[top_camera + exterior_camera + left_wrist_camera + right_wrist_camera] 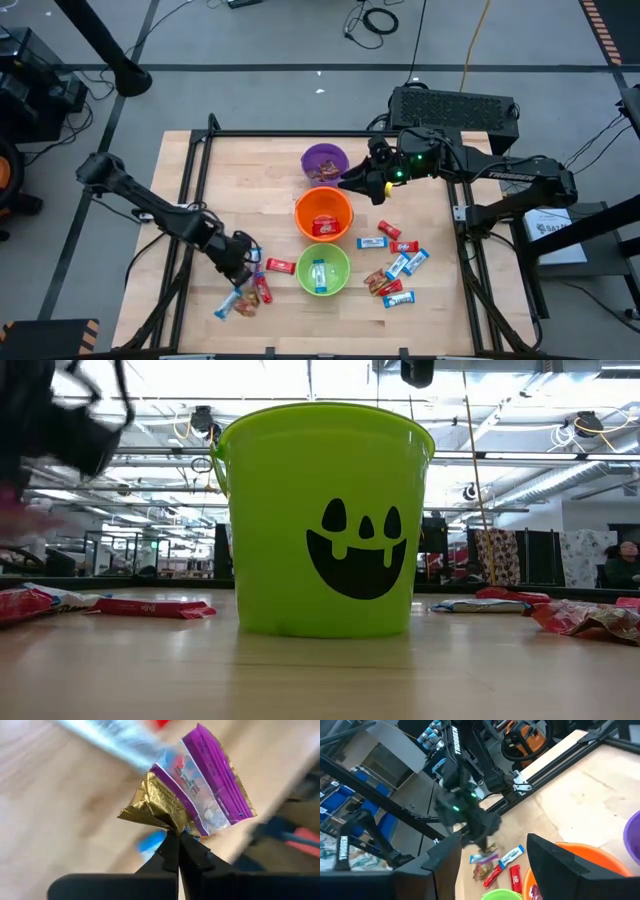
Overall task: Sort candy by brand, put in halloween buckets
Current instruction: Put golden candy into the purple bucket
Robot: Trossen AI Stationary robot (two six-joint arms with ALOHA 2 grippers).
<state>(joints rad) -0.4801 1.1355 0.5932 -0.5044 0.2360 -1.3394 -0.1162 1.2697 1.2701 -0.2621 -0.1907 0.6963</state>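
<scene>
My left gripper (247, 263) is near the table's front left, shut on a small purple-and-white wrapped candy (205, 790) with a gold end. It also shows in the right wrist view (484, 858). Loose red and blue-and-white bars (250, 295) lie on the table beside it. The purple bowl (324, 160), orange bowl (323, 213) and light green bowl (322, 270) stand in a row at mid-table. Bars lie in the orange and green bowls. My right gripper (347, 183) is open and empty, between the purple and orange bowls. My left gripper pinches the candy's crimped gold end (167, 817) between its two fingertips (170, 847). The rest of the wrapper sticks out beyond the fingers. The candy looks lifted clear of the table.
Several red, blue-and-white and brown bars (395, 265) lie on the table right of the green bowl. One red bar (280, 265) lies just left of that bowl. The green bowl, with its black face (325, 520), fills the low view. A black metal frame (200, 160) edges the table.
</scene>
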